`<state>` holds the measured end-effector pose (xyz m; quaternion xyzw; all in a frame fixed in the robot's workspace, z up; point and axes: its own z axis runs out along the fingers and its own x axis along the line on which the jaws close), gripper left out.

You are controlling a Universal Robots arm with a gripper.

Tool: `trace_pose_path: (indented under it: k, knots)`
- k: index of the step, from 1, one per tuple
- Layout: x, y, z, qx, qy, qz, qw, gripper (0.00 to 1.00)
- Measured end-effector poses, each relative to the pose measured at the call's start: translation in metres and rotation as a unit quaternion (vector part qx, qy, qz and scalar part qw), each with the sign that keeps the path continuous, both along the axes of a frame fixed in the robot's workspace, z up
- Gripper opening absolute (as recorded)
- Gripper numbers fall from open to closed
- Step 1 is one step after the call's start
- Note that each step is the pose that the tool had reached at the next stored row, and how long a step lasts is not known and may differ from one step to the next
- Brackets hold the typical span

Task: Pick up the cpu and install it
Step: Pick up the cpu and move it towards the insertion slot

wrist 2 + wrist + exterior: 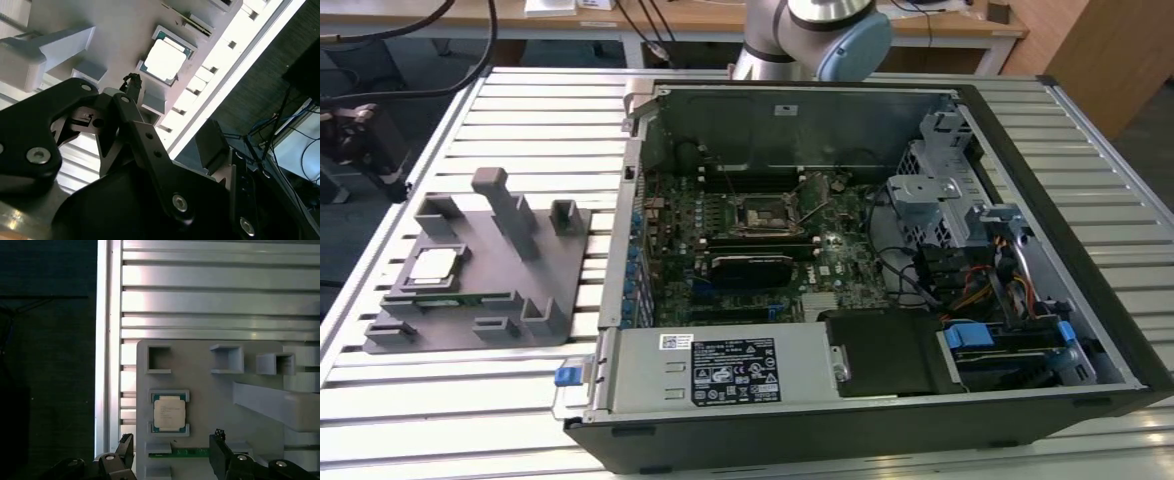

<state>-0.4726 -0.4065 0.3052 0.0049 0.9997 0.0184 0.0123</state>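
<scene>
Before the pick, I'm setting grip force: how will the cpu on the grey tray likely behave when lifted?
The cpu looks thin, flat and stiff: probably light, unlikely to bend or roll. Its smooth metal top may be slippery. Raised tray lips flank it, likely blocking pushes.

1. The cpu (169, 412) has a dull silver-grey top with a thin green border.
2. The tray (507, 270) is plain matte grey.
3. The bench (440, 400) is silvery-white metal, striped by parallel slats and dark grooves.
4. The memory stick (185, 452) is green.
5. The gripper (172, 440) is black with silver screw heads.
6. The computer case (854, 430) is black outside and grey inside, and its motherboard (720, 215) is dark green.
7. The clip (568, 375) is blue, and the label (734, 370) is black with white print.
8. The arm (834, 30) is silver with a pale blue cap.
</scene>
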Motion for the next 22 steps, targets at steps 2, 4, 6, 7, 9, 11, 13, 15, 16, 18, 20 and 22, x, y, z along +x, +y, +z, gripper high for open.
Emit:
trace_pose_path:
  k: [2,4,6,7,9,11,13,15,16,18,20,22]
  knots:
    - [0.0,-0.0009,-0.0036,0.0,0.0,0.0,1.0,0.71]
    - [0.001,-0.0012,-0.0073,0.0,0.0,0.0,1.0,0.71]
    - [0.003,-0.0013,-0.0109,0.0,0.0001,0.0,1.0,0.71]
    - [0.004,-0.0013,-0.0127,0.0,0.0,0.0,1.0,0.71]
    - [0.006,-0.0013,-0.0164,0.0,0.0,0.0,1.0,0.71]
    - [0.008,-0.0013,-0.02,0.0,0.0,0.0,1.0,0.71]
    - [0.01,-0.0013,-0.0236,0.0,0.0001,0.0,1.0,0.71]
    - [0.012,-0.0013,-0.0274,0.0,-0.0001,0.0,1.0,0.71]
    - [0.013,-0.0013,-0.0292,0.0,-0.0001,0.0,1.0,0.71]
    - [0.013,-0.0014,-0.0327,0.0,0.0,0.0,1.0,0.71]
    - [0.013,-0.0017,-0.0365,0.0,0.0,0.0,1.0,0.71]
    - [0.013,-0.0021,-0.0401,0.0,0.0,0.0,1.0,0.71]
